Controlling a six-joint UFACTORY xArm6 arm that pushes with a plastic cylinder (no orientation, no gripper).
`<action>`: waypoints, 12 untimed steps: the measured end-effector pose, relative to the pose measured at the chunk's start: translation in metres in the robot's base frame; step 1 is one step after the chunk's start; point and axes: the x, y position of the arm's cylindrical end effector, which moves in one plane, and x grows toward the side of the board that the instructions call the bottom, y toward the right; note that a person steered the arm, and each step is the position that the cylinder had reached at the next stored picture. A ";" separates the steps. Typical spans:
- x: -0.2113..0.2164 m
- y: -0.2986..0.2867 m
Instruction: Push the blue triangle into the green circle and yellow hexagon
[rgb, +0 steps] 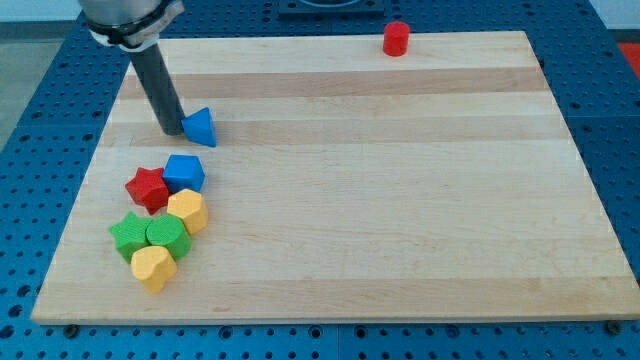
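Note:
The blue triangle (201, 126) lies on the wooden board near the view's upper left. My tip (171, 130) sits right at its left side, touching or almost touching it. Below, toward the view's lower left, is a cluster: the green circle (167, 236) with the yellow hexagon (188, 211) just above and right of it. The triangle is well above this cluster, with other blocks in between.
A blue block (184, 173) and a red star (148, 188) lie between the triangle and the cluster. A green star (128, 234) and a yellow heart (153, 267) adjoin the green circle. A red cylinder (396, 38) stands at the board's top edge (330, 36).

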 end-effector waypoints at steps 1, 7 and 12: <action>0.001 0.064; 0.087 0.101; 0.060 0.140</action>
